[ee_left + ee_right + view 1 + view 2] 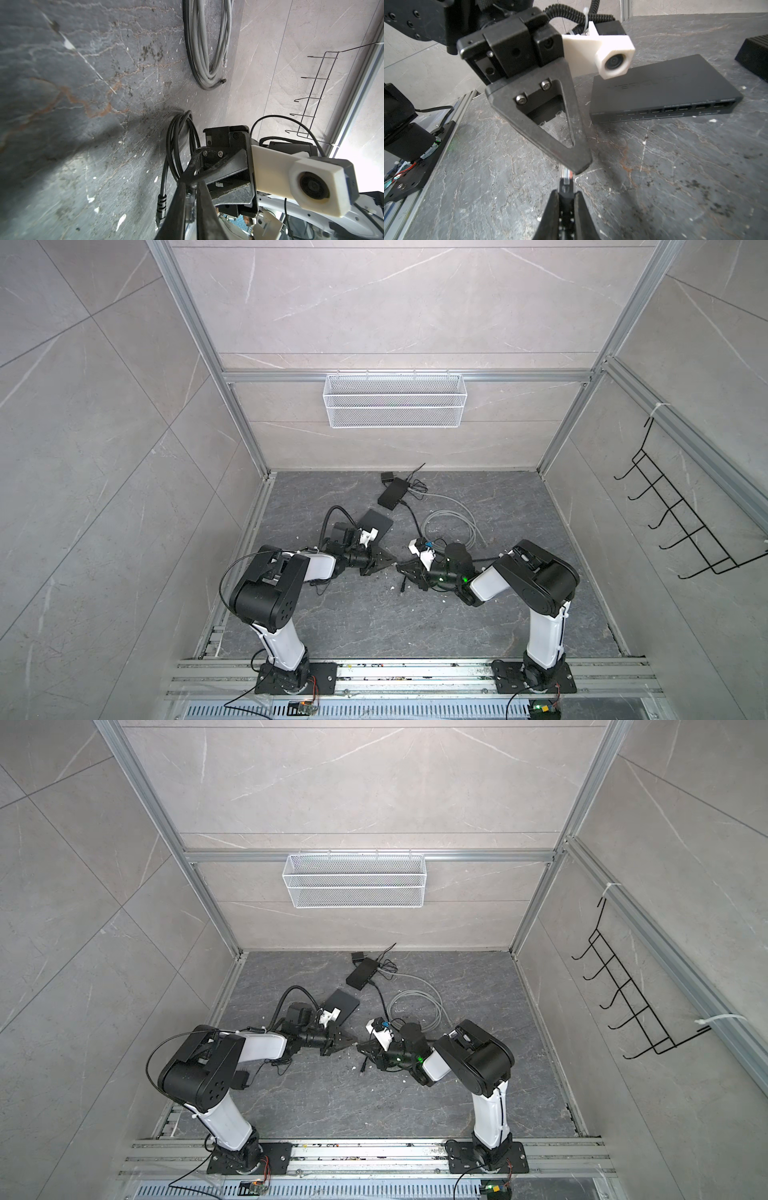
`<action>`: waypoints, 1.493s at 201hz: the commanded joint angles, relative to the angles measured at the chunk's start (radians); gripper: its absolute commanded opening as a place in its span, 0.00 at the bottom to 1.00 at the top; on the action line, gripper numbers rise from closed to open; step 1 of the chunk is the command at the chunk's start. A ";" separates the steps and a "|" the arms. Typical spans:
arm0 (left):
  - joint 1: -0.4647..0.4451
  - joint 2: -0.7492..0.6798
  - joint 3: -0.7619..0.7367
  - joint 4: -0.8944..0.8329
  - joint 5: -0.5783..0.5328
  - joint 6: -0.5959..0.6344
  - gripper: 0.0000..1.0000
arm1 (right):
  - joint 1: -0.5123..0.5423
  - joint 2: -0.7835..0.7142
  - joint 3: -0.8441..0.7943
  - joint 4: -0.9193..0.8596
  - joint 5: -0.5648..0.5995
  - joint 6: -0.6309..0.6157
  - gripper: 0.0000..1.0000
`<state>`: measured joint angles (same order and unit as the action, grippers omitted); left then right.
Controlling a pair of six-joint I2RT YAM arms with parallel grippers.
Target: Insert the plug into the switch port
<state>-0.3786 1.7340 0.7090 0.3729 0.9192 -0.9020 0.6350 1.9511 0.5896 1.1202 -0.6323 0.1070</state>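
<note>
Right gripper (pixel 566 196) pinching Ethernet plug (pixel 566 179) by black boot, mid-table, so clear tip leads. Left gripper (pixel 191 185) narrow around that tip, grip unclear; likely handover. Switch (pixel 376 523) near, 11 o'clock of plug.

Wire basket (pixel 394 418), hook rack (pixel 683 501), perhaps adapter (pixel 387 477)

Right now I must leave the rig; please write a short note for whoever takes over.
Right gripper: shut on the plug, at its black boot.
Left gripper: fingertips either side of the plug's clear tip; grip unclear.
Switch: flat on the floor beyond the left gripper, visible ports empty.
Done: plug picked up. Left: bring it to a port, insert.
</note>
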 commanded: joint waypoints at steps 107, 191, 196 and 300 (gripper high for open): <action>0.176 -0.013 0.429 -0.675 -0.629 0.486 0.36 | 0.047 -0.037 0.141 -0.418 0.249 0.020 0.07; 0.223 0.295 0.770 -0.776 -0.626 0.681 0.41 | 0.144 0.096 0.356 -0.569 0.411 0.038 0.06; 0.223 0.311 0.783 -0.786 -0.618 0.690 0.41 | 0.147 0.103 0.366 -0.578 0.417 0.038 0.06; 0.221 0.368 0.747 -0.724 -0.420 0.701 0.43 | 0.162 0.193 0.473 -0.589 0.446 0.061 0.06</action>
<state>-0.1562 2.1128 1.4780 -0.3614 0.4278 -0.2264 0.7856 2.1101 1.0382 0.5827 -0.2050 0.1509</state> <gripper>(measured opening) 0.430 0.116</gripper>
